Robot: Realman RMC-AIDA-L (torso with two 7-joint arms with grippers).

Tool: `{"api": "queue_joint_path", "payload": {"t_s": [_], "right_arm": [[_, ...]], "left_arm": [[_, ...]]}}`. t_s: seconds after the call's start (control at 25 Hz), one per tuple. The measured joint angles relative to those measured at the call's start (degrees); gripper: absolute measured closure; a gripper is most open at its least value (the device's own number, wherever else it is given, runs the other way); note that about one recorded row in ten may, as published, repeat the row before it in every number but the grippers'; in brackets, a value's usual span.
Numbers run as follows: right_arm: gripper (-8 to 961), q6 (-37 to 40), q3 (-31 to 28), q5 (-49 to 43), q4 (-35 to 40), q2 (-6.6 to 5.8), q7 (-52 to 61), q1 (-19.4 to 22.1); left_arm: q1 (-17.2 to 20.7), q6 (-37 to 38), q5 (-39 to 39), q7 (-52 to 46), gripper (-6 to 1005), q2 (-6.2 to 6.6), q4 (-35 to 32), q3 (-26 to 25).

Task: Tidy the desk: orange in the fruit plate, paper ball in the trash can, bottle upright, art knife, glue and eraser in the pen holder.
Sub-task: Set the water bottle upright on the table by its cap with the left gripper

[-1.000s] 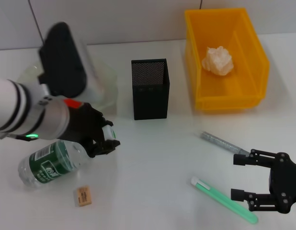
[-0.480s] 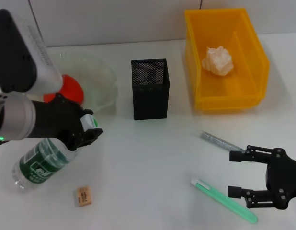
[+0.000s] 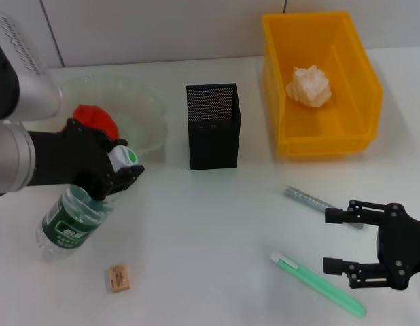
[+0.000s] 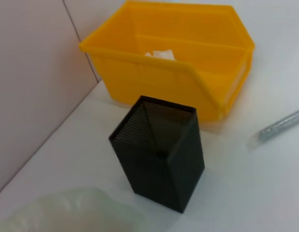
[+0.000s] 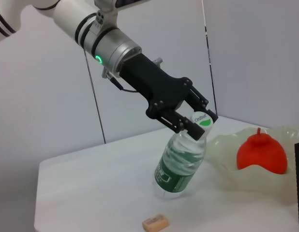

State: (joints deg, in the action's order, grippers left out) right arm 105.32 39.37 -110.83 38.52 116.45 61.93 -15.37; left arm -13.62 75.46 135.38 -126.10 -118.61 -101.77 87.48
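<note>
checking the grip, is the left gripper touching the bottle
Touching: the right wrist view shows the left gripper clamped on the neck of the bottle.

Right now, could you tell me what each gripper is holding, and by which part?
The left gripper grips the bottle at its capped neck; the right gripper holds nothing.

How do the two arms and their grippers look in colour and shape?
The left arm is white and silver with black rings, a green light and a thin cable; its left gripper is black. The right gripper is black too, with two slim fingers.
</note>
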Motion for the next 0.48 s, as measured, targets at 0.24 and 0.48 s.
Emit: {"api": "queue_joint_path", "payload": {"t_s": [0.24,0.48], "right_arm": [[155,-0.2,-0.1,0.0,-0.1,-0.09,0.0,-0.1],[156,-0.3,0.0,0.0,-0.1,-0.19,0.0,-0.3]], "left_arm": [[0.6,-1.0,-0.8,-1.1,532,-0.02,0.0,-1.0],[1.7,-1.9,-2.2,-1.2,527,0.01,-0.2,-1.7]]}}
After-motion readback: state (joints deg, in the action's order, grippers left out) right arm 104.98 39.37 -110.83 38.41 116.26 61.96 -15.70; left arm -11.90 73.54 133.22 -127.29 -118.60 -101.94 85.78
